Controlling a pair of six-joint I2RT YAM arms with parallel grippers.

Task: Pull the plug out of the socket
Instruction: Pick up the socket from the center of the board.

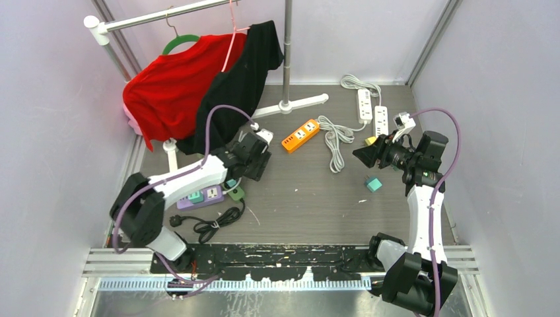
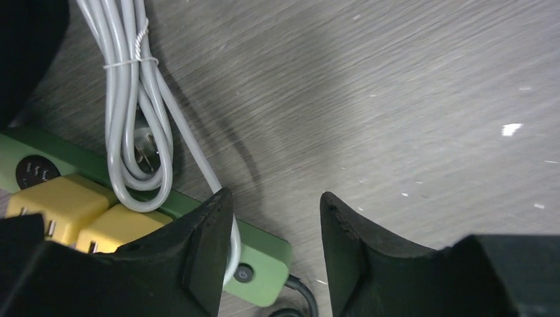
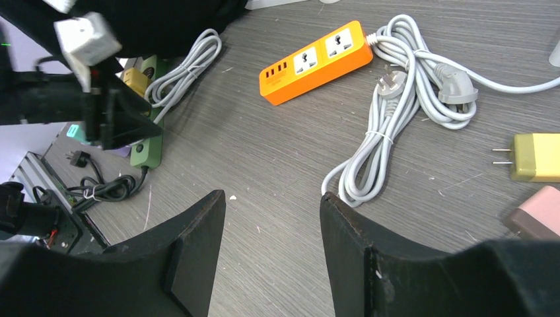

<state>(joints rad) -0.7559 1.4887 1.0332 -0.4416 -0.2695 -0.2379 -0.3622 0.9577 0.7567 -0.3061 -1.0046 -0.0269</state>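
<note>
The table (image 2: 396,79) has a matt grey wood-grain surface flecked with white scuffs. At the lower left of the left wrist view, the green power strip (image 2: 264,251) is smooth plastic with a faint sheen, and the yellow plugs (image 2: 59,201) look duller. The grey cable (image 2: 125,99) has a glossy sheath. The fingers (image 2: 198,257) of the left gripper (image 2: 276,201) are matt black with rough edges. The orange power strip (image 3: 317,63) is shiny plastic. At the upper left of the top view, the red shirt (image 1: 172,86) is soft matt cloth, and the pole (image 1: 287,46) is bright metal
</note>
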